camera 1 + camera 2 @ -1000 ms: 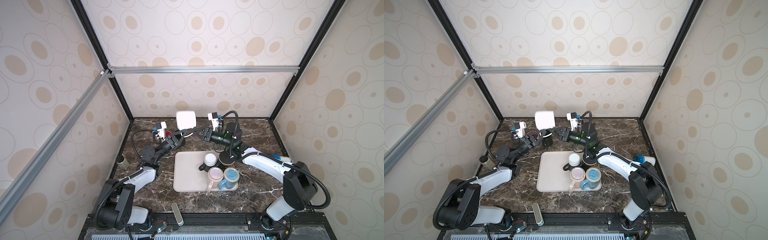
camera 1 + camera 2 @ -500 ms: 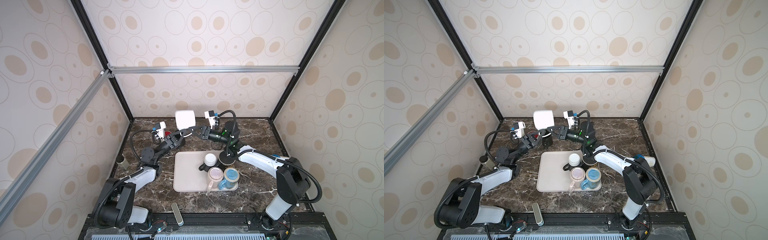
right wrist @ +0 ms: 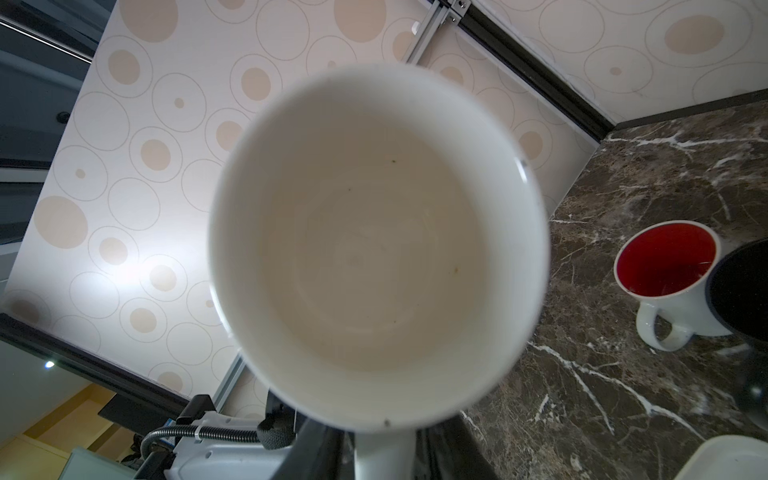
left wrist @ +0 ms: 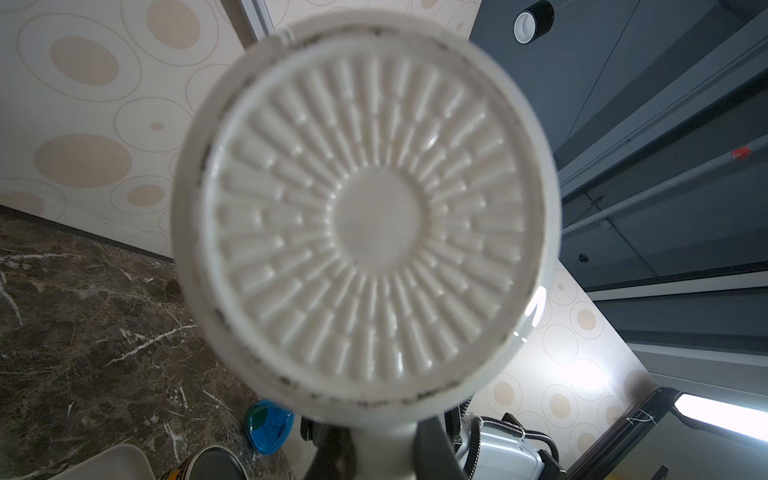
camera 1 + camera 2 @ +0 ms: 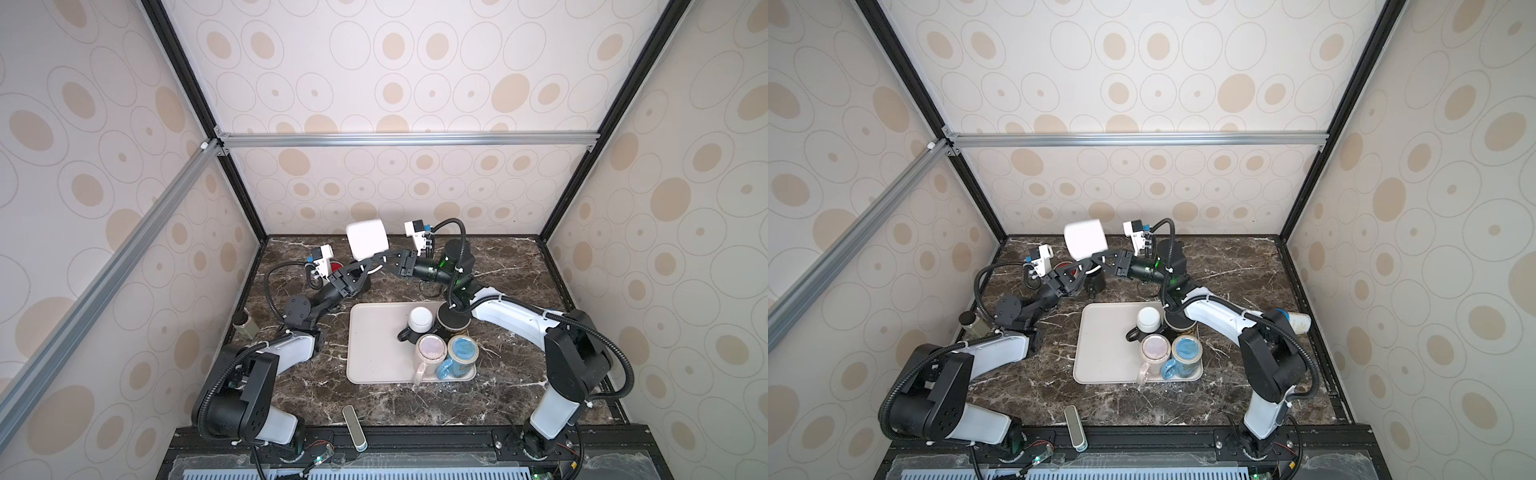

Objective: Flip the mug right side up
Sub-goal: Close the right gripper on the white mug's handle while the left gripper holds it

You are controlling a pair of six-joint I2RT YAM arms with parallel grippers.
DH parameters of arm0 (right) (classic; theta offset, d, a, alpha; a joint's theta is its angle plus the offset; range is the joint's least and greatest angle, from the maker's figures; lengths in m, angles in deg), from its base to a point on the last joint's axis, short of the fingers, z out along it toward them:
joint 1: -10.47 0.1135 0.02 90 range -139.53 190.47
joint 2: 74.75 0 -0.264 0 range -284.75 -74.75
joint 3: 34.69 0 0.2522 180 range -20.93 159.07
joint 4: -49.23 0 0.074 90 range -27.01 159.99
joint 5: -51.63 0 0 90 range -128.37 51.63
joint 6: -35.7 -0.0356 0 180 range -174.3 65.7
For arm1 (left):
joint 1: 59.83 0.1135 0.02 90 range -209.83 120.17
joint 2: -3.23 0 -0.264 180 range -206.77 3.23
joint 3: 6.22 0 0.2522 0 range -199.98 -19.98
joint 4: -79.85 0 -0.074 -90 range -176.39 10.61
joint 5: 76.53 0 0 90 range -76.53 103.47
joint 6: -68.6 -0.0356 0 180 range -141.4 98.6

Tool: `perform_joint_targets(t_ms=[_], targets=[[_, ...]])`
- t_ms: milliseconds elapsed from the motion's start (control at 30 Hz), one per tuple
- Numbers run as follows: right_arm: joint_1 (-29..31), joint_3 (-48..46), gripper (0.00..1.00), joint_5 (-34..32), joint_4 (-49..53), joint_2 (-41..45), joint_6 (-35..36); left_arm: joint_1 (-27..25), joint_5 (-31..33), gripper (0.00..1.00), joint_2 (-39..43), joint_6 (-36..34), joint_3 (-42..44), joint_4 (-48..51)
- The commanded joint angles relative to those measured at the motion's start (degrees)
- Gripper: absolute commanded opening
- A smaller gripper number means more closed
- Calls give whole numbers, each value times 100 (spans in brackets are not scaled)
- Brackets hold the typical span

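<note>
Clamping the handle of the white mug (image 5: 368,239), the left gripper (image 5: 362,266) is closed tight and holds it in the air over the back of the table (image 5: 519,266), on its side, base toward the left arm and mouth toward the right. The right gripper (image 5: 376,259) has its fingers either side of the same handle; whether they pinch it I cannot tell. Two more mugs stand beneath, a red-lined mug (image 3: 669,266) and a dark mug (image 5: 1095,282). Four crowd the beige tray (image 5: 374,357): a white-topped black mug (image 5: 419,320), a yellow-banded black mug (image 5: 455,324) with print too small to read, a pink mug (image 5: 430,349) and a blue mug (image 5: 462,352). Brown white-veined marble forms the tabletop; cream wallpaper (image 5: 415,191) with tan ovals lines the walls, crossed by aluminium bars (image 5: 407,139).
</note>
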Motion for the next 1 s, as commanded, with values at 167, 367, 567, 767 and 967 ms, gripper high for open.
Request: perform_joint_targets(t_ms=[167, 367, 567, 767, 967], targets=[[-20, 403, 16, 34, -251, -110, -111, -38, -262, 0, -28, 142, -106, -841], [-22, 509, 0, 87, -168, -168, -144, -24, -297, 0, -59, 129, -96, -778], [-23, 510, 0, -42, 143, -11, 17, -2, -295, 0, 118, -290, -125, -131], [-47, 572, 0, -285, 677, 183, 317, 18, 35, 100, 825, -1765, -206, 2537], [-184, 724, 0, -348, 1102, 175, 386, 19, 1954, 100, 1871, -4047, -614, 6658]])
